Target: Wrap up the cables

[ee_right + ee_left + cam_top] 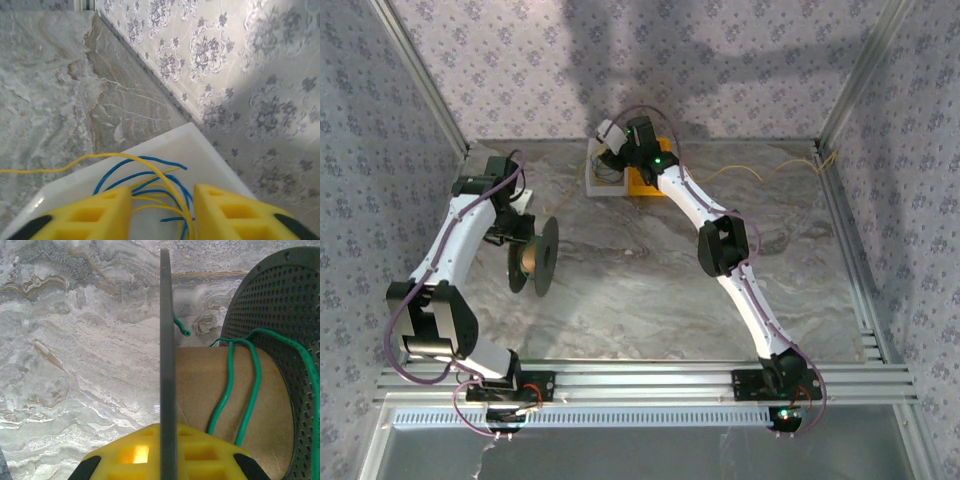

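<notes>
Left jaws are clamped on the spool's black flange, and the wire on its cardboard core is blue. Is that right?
Not quite: the wire on the cardboard core is green, not blue, as the left wrist view shows. The left gripper does have its jaws clamped on the spool's black flange.

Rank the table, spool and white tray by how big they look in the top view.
1. table
2. spool
3. white tray
The right arm covers part of the tray, so its place below the spool is unsure.
</notes>
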Controlling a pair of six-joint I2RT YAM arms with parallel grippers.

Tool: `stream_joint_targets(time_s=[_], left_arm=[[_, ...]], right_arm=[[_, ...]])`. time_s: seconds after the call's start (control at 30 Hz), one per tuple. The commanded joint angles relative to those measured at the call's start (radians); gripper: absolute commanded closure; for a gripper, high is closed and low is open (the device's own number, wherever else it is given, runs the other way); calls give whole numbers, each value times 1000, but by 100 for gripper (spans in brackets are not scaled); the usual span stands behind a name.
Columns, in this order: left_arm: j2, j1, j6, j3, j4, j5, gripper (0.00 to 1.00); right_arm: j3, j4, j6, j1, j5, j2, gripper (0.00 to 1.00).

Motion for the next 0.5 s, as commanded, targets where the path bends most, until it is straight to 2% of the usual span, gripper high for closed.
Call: stream_joint_targets(time_s=[0.0,0.23,0.43,0.47], left_arm=[[14,2,-7,8,1,40,100],[21,2,-6,8,18,62,100],[-2,2,-13,-14,36,79,100],[-6,2,-11,-17,37,80,100]], right_arm=[[59,32,-3,5,58,15,75],[62,-12,-38,6,57,-42,100],[35,-37,-47,7,30,-95,100],[29,-38,-46,5,16,-100,96]])
